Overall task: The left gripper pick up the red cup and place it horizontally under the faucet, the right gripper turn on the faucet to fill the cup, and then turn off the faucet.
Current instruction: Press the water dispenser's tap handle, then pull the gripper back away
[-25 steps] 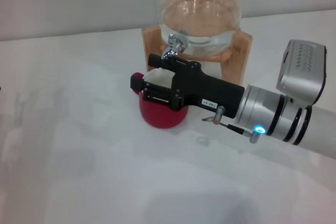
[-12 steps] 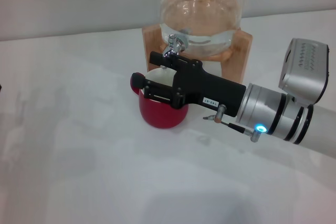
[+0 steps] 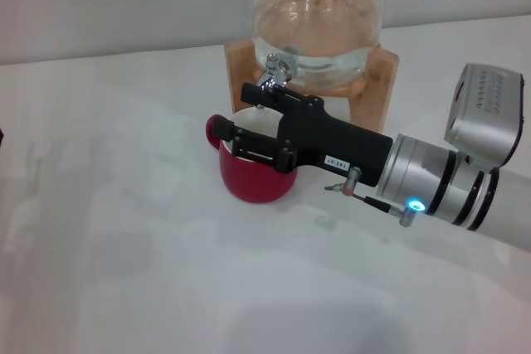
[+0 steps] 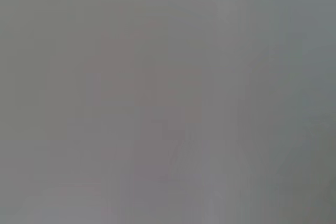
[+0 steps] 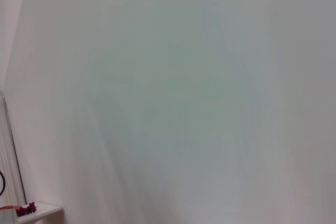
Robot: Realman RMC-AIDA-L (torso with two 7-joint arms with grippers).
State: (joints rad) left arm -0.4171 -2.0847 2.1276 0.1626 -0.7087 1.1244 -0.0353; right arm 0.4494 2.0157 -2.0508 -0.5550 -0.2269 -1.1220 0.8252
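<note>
The red cup (image 3: 249, 184) stands upright on the white table, directly below the chrome faucet (image 3: 270, 75); its handle (image 3: 217, 128) points left. My right gripper (image 3: 238, 113) reaches in from the right, just above the cup's mouth and in front of the faucet. Its jaws stand apart and hold nothing. The upper finger (image 3: 259, 94) crosses in front of the faucet and the lower finger (image 3: 249, 145) crosses the cup's rim. My left gripper is out of view. Both wrist views show little but a blank pale surface.
The glass water dispenser (image 3: 319, 14) sits on a wooden stand (image 3: 383, 72) at the back of the table (image 3: 124, 271). The silver right arm with the blue-lit ring (image 3: 415, 205) crosses the right side.
My right gripper has hardly moved and still partly covers the cup's handle. The cup has not moved.
</note>
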